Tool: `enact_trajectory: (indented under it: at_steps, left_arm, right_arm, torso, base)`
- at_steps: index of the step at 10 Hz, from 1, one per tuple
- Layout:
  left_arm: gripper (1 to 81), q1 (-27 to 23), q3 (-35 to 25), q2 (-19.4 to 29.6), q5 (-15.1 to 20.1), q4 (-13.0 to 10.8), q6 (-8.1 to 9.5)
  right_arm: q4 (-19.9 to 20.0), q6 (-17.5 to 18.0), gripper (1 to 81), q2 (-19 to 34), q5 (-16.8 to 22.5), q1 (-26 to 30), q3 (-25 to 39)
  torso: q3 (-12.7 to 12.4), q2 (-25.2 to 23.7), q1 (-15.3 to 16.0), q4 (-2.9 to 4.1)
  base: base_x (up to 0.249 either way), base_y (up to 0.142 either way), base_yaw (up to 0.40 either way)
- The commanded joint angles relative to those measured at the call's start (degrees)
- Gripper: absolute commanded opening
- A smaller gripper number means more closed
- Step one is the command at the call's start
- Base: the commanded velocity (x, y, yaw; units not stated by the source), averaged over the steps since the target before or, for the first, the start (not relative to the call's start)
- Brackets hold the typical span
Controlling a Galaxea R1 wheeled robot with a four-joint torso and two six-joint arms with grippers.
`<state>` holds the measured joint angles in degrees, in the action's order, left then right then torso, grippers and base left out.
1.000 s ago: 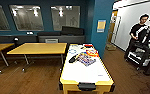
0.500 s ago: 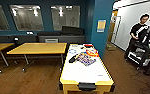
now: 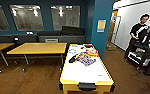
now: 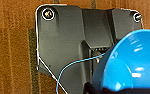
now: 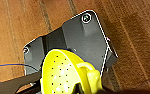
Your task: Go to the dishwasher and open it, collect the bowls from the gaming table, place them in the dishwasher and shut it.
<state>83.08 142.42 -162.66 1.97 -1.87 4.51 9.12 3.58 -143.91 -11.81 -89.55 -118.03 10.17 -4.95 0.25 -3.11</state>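
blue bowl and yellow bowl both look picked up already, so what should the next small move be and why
Probably turn the base away from the gaming table and head for the dishwasher. The blue bowl sits close at the left wrist and the yellow perforated bowl at the right wrist, both over the dark grey base, so both appear collected. Whether the jaws grip them firmly can't be seen.

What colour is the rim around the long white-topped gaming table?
Yellow: the long gaming table's rim frames its glossy white top, best seen in the head view.

dim, soft-focus room; ceiling lights glare in the windows [image 3: 26, 17]; wrist views blurred.
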Motion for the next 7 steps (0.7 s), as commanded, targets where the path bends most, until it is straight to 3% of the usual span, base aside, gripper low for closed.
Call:
enact_trajectory:
  at_steps: [1, 7]
  left_arm:
    - [1.0, -1.1, -11.2, 9.4, 0.6, 0.7, 0.50]
    - [1.0, -1.1, -13.1, 10.8, 0.2, 1.5, 0.58]
  right_arm:
    - [-1.0, -0.2, 1.0, 2.1, 2.9, 1.8, 1.1]
    - [-1.1, -0.2, 1.0, 1.9, 2.9, 2.0, 0.9]
  torso:
    - [0.0, 0.0, 0.0, 0.00]
    - [0.0, 0.0, 0.0, 0.00]
  base:
    - [0.000, 0.000, 0.000]
    - [0.000, 0.000, 0.000]
